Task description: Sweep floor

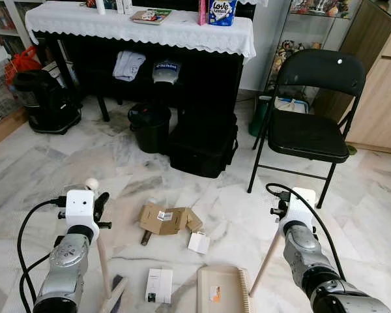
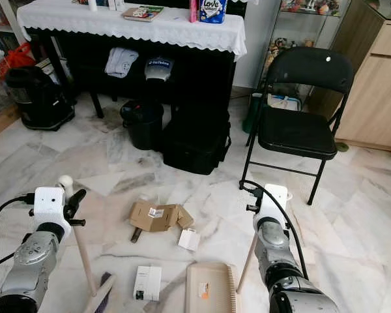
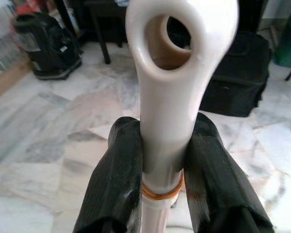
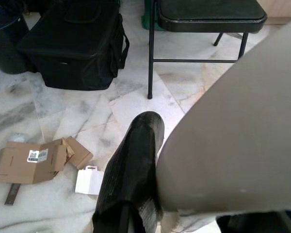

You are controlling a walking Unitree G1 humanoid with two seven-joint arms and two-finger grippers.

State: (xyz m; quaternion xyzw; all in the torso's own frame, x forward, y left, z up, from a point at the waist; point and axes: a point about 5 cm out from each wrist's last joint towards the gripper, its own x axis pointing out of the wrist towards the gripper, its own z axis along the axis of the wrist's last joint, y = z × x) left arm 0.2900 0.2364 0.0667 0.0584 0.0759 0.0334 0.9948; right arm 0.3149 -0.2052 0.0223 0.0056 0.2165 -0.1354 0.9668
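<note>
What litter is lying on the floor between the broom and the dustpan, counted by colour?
Brown flattened cardboard: 1
White small carton and white box: 2
Dark stick-like scrap: 1
Total: 4

The marble floor (image 1: 65,163) carries a flattened cardboard box (image 1: 164,218). Just right of the box lies a small white carton (image 1: 199,242); nearer the robot than the box lie a white packet (image 1: 159,285) and a beige dustpan (image 1: 221,288). Beyond the box stand a black bin (image 1: 150,127) and a black bag (image 1: 202,145), with a folding chair (image 1: 309,124) to the right and a black vacuum (image 1: 45,101) far left.
</note>
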